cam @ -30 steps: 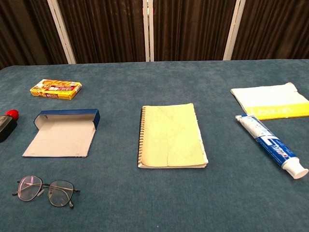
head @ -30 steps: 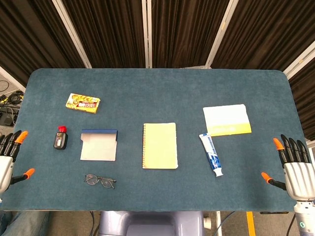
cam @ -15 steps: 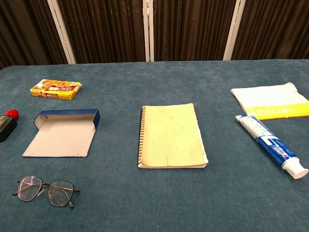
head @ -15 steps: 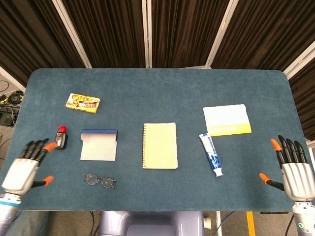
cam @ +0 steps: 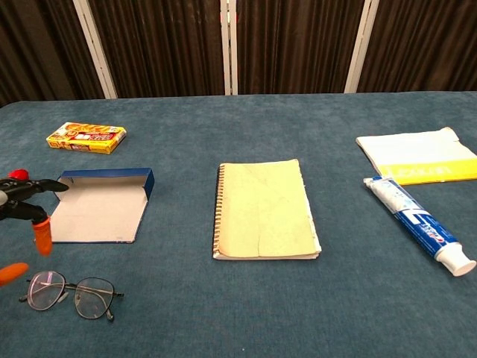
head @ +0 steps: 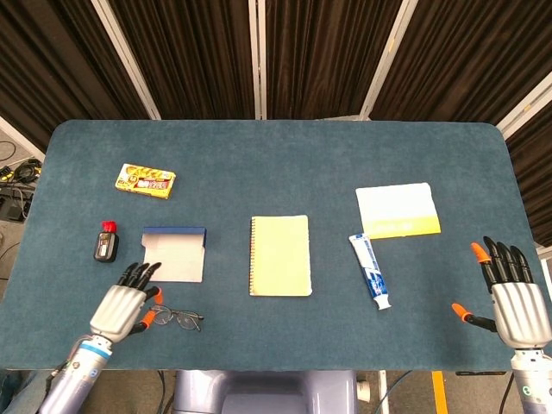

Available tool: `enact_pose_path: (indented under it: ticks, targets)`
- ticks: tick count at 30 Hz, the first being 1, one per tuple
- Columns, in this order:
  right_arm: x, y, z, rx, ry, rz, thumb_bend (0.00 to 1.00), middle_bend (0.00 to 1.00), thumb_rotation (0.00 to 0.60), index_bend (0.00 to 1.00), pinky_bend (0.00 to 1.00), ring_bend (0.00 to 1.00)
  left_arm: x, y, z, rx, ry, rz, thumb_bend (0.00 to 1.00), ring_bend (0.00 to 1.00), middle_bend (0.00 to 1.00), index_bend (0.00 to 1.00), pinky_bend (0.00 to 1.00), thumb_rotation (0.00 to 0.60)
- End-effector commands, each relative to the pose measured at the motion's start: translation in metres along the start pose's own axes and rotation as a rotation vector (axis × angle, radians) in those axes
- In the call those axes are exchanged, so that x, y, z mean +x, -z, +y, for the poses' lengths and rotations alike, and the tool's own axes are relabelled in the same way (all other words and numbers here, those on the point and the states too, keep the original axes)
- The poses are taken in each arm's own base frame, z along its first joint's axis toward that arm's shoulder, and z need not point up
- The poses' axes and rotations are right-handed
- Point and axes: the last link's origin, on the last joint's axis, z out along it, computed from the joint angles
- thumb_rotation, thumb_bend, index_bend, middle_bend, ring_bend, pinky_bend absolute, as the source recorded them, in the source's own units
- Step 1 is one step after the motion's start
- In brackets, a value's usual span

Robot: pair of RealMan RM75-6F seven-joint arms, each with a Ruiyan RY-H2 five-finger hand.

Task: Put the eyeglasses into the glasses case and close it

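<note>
So on the blue table [head: 276, 155], starting at the left edge, there's a small black bottle with a red cap [head: 105, 243], and further back a yellow snack box [head: 146, 180]. The left hand [head: 121, 304] is near the front left corner, fingers spread and holding nothing, its orange tips just beside the glasses [head: 175, 317], can't tell if it's actually touching them. The glasses lie flat close to the front edge, lenses up in the chest view. Right behind them is the glasses case [head: 173, 254], lying open with its blue lid flipped toward the back. Middle of the table has a yellow spiral notebook [head: 280, 255], closed. Right of that is a toothpaste tube [head: 370, 271] lying at a slant, and behind it a white and yellow paper packet [head: 398, 210]. The right hand [head: 509, 297] sits at the front right corner, also open and empty, fingers pointing up, well apart from everything.
</note>
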Motion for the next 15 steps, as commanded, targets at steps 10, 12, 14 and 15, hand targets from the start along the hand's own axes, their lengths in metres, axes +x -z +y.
enact_pose_path:
  ticks: [10,12,14,15]
  targets:
    - [0.000,0.000,0.001,-0.001,-0.008,-0.007,0.00,0.00,0.600,0.00,0.00,0.00,-0.020,-0.015,0.012,0.009,0.004,-0.033,0.45,0.00,0.00,0.47,0.00,0.600]
    - [-0.001,0.000,0.001,0.000,-0.006,-0.011,0.00,0.00,0.600,0.00,0.00,0.00,-0.021,-0.017,0.012,0.014,0.016,-0.037,0.45,0.00,0.00,0.47,0.00,0.600]
    - [-0.001,0.000,0.001,0.000,-0.004,-0.012,0.00,0.00,0.600,0.00,0.00,0.00,-0.023,-0.018,0.013,0.013,0.021,-0.043,0.45,0.00,0.00,0.47,0.00,0.600]
    - [-0.001,0.000,0.001,0.000,-0.003,-0.013,0.00,0.00,0.600,0.00,0.00,0.00,-0.023,-0.018,0.014,0.011,0.021,-0.045,0.45,0.00,0.00,0.47,0.00,0.600]
